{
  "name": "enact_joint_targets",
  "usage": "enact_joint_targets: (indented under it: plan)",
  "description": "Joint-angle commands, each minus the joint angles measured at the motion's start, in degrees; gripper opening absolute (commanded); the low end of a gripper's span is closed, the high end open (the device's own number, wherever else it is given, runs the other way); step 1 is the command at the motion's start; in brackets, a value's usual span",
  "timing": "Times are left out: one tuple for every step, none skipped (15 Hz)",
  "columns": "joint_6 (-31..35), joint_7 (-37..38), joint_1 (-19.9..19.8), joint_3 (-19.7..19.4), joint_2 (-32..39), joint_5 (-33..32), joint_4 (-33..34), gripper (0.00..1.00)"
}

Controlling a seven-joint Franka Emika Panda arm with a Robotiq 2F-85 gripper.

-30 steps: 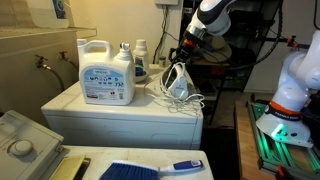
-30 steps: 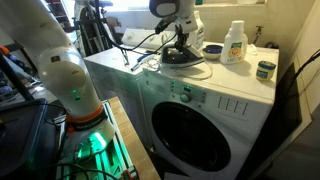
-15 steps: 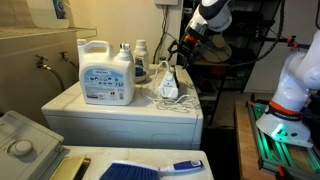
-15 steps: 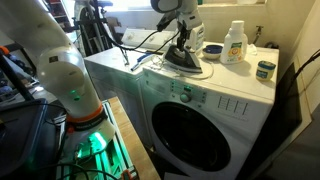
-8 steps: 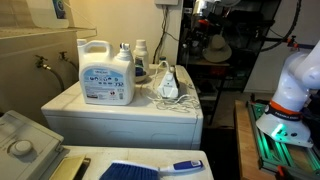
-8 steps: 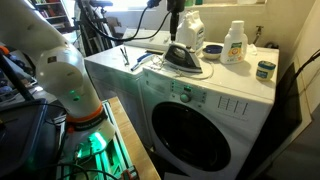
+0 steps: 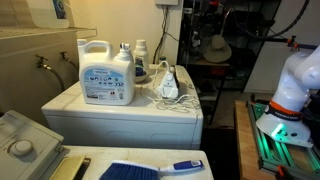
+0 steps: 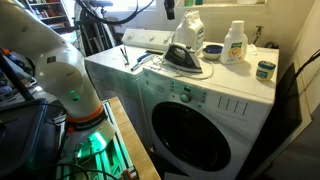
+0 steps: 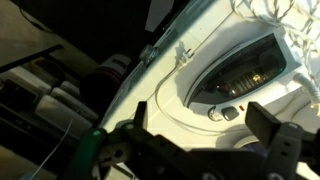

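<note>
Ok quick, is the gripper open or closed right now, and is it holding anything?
Gripper: jaws open, holding nothing; the iron lies below it, untouched.

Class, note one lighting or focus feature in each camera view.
Wrist view: the black claw is close and blurred; the white clothes iron below it is sharper. In both exterior views: a green glow spills under the white robot base.

claw (image 9: 200, 128) lifted clear, iron (image 8: 186, 57) released
</note>
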Motion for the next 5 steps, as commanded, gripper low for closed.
enact_joint_targets:
  plan:
    - [4.83, 2.51, -0.52, 1.16, -1.94, -1.43, -0.3, 1.0]
    - [2.54, 1.14, -0.16, 0.92, -0.54, -0.69, 0.52, 1.0]
    - [2.94, 1.26, -0.14, 1.07, -0.7, -0.69, 0.59, 1.0]
    - [2.93, 1.26, -0.13, 1.12, -0.67, -0.7, 0.59, 1.0]
    - [2.93, 1.26, -0.12, 1.11, -0.6, -0.7, 0.58, 1.0]
